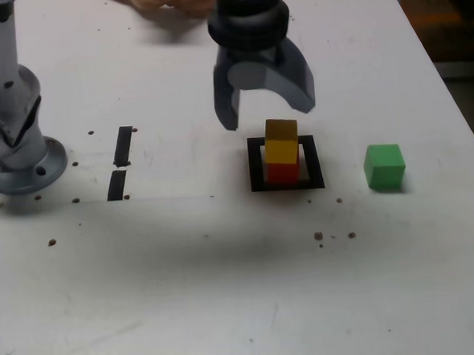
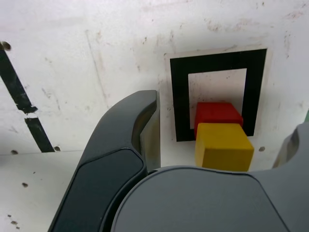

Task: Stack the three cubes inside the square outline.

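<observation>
Two short black tape bars (image 1: 121,163) toward the exterior view's left of the white tabletop (image 1: 228,291). Centre: jaws (image 1: 267,111) spread, empty, above yellow cube (image 1: 281,143) stacked on red cube (image 1: 283,173) inside the square outline (image 1: 256,167). Rightward, apart: green cube (image 1: 384,166).

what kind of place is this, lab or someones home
Most likely a robotics lab or test bench, not a home. A robot arm's hand hangs over a scuffed white table with a black tape square outline, two tape bars and coloured cubes for practice.
</observation>
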Controlling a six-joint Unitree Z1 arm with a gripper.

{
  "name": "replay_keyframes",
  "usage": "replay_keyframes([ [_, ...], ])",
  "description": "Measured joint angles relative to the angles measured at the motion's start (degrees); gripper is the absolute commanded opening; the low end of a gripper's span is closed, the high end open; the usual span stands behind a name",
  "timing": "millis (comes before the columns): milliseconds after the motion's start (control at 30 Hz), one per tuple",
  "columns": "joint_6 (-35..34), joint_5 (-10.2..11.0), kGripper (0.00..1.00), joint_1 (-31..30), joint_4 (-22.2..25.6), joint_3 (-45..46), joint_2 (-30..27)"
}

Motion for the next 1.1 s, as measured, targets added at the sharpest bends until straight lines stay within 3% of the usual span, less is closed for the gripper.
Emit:
replay_keyframes([
  [167,-1.1,3.7,0.97,-2.7,7.9,-6.0,-3.0],
  [400,-0.8,5.1,0.97,-6.3,17.5,-16.1,-2.8],
  [700,0.7,2.1,0.97,-9.2,23.1,-27.8,3.8],
  [1100,1.8,-2.0,0.97,-10.8,26.4,-43.1,18.5],
])
